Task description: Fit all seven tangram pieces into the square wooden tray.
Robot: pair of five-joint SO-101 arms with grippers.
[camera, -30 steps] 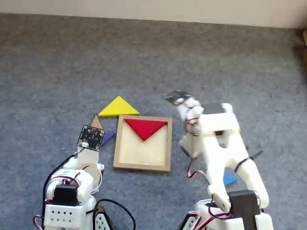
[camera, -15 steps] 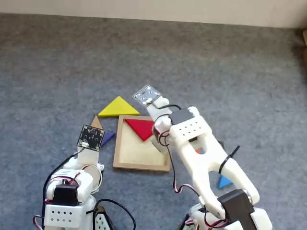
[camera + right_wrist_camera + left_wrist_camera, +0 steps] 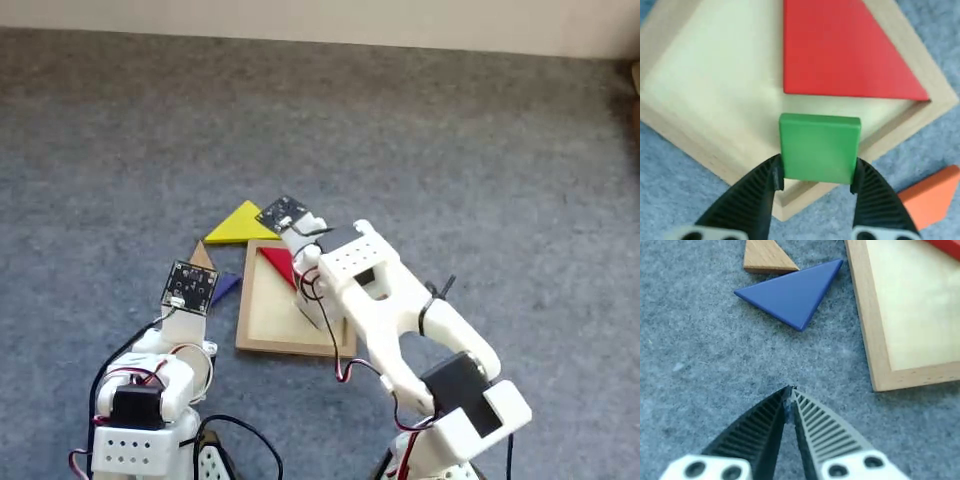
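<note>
The square wooden tray [image 3: 262, 338] lies mid-table with a red triangle [image 3: 277, 262] in its far part. My right arm [image 3: 385, 295] stretches over the tray. In the right wrist view my right gripper [image 3: 816, 171] is shut on a green square [image 3: 820, 147], held just above the tray floor [image 3: 715, 75] beside the red triangle [image 3: 840, 50]. My left gripper [image 3: 790, 392] is shut and empty over the carpet, a little short of a blue triangle [image 3: 792, 292] and a wooden triangle [image 3: 767, 255], left of the tray rim [image 3: 865, 315].
A yellow triangle [image 3: 243, 224] lies on the carpet just beyond the tray's far left corner. The wooden triangle [image 3: 202, 254] and blue triangle [image 3: 226, 287] lie left of the tray. An orange piece [image 3: 930, 197] rests on the carpet outside the tray rim. Grey carpet spreads all around.
My right arm has swung left from beside the tray's right edge to over the tray, covering much of the red triangle. The left arm has kept still.
</note>
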